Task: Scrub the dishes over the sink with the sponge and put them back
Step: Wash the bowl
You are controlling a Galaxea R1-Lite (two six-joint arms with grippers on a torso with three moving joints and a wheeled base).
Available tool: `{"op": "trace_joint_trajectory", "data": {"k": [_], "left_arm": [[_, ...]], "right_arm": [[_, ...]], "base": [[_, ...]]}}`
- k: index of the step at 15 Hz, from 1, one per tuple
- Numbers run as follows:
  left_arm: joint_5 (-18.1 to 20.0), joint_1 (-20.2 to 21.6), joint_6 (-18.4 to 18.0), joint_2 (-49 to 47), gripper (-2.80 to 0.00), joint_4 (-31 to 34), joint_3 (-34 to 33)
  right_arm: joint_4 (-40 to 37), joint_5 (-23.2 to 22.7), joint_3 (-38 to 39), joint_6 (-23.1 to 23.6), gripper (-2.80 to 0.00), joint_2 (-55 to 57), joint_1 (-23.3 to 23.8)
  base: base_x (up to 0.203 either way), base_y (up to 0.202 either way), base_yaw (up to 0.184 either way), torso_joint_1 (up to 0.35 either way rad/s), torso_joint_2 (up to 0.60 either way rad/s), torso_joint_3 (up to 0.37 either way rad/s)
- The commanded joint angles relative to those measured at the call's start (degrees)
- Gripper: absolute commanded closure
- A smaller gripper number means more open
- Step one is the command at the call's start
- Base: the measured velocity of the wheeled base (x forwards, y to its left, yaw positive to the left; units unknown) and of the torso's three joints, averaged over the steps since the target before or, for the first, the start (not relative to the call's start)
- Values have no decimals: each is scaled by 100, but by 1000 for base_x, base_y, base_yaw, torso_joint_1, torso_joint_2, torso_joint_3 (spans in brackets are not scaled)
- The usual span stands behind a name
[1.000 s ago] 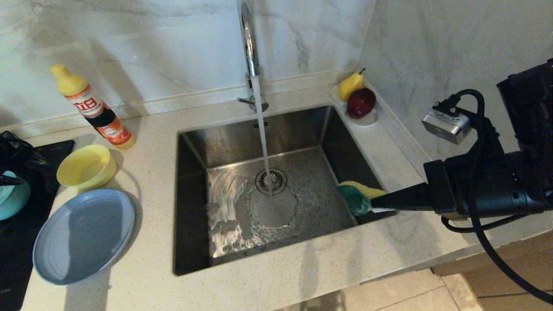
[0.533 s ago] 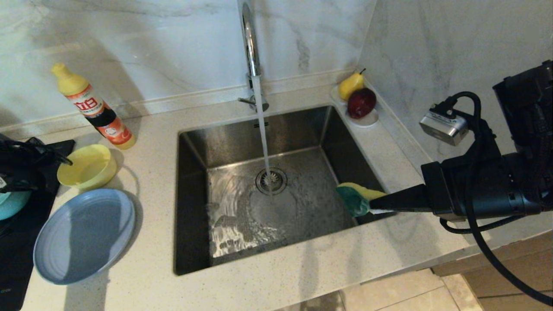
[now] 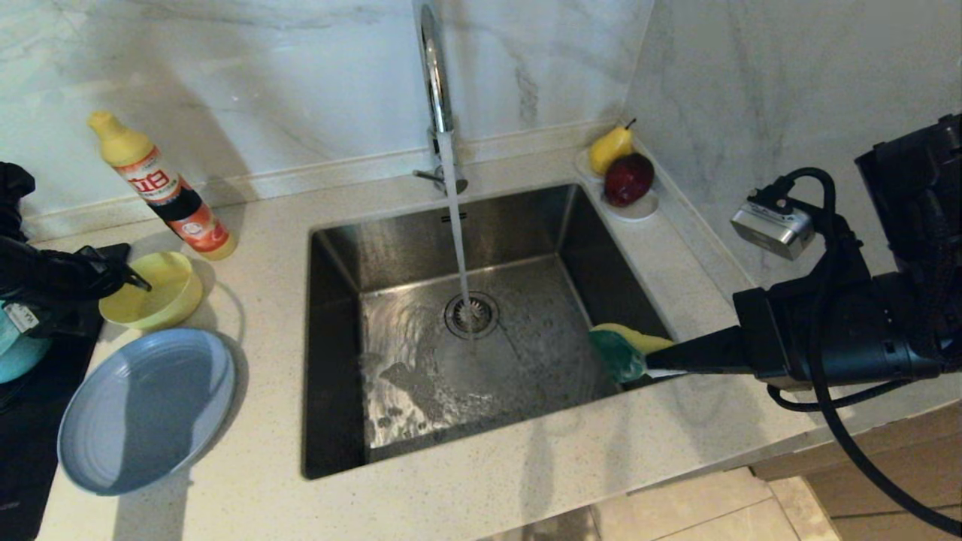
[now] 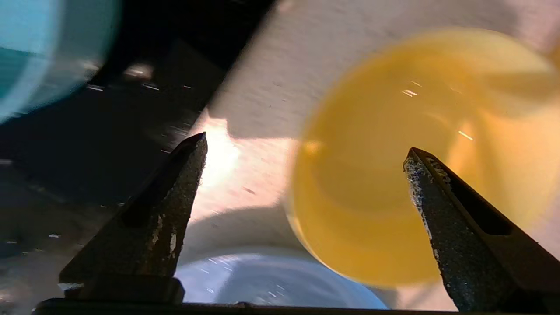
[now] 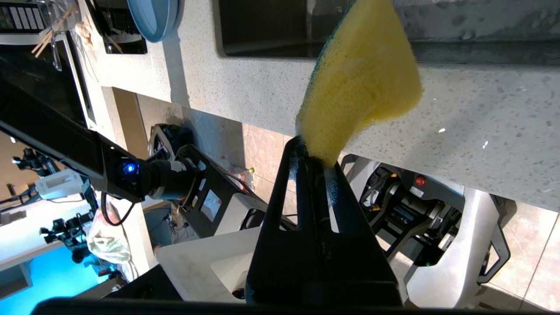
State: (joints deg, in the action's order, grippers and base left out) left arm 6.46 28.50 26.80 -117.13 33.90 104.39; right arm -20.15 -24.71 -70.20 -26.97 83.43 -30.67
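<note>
Head view, from the left edge of the counter: my left claw (image 3: 139, 284) has swung in from beside the teal bowl (image 3: 19, 353), which sits on the dark hob at the counter's left end, and now hangs at the near rim of the yellow bowl (image 3: 154, 289). A moment ago its tips were still back over the hob. In the left wrist view the two fingers (image 4: 175, 192) stand wide apart with nothing between them, one over bare counter and the other over the bowl's hollow, so they straddle the rim. I judge that the teal bowl is set down and the yellow one is my next pick. The grey-blue plate (image 3: 143, 409) lies just in front of the yellow bowl, near the counter's front edge, untouched. A detergent bottle (image 3: 161, 188) stands behind them by the back wall. Water runs from the tap (image 3: 434, 83) into the sink (image 3: 338, 361), which holds no dishes. At the sink's right rim my right claw (image 3: 652, 361) has not stirred; it reaches in slanting down and is clenched on the sponge (image 3: 620, 349), green face toward the basin, waiting.
</note>
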Motion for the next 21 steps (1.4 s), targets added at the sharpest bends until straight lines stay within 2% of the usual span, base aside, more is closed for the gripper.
{"op": "trace_joint_trajectory", "data": {"k": [1, 12, 13, 17, 21], "left_arm": [[-103, -30, 1, -154, -280, 20, -6], [-119, -152, 18, -266, -280, 2, -41], [-124, -152, 18, -311, 0, 2, -41], [-132, -152, 62, -349, 0, -6, -15], [-321, -151, 128, -328, 0, -18, 130]], "right_arm": [[-10, -16, 15, -10, 0, 15, 0], [-6, -16, 24, -10, 0, 33, 12], [-6, -16, 29, -10, 0, 41, 10], [-13, -16, 32, -17, 0, 33, 9], [-15, -16, 33, -19, 0, 33, 9]], "base": [[0, 0, 0, 0, 0, 0], [0, 0, 0, 0, 0, 0], [0, 0, 0, 0, 0, 0], [0, 0, 0, 0, 0, 0], [0, 0, 0, 0, 0, 0]]}}
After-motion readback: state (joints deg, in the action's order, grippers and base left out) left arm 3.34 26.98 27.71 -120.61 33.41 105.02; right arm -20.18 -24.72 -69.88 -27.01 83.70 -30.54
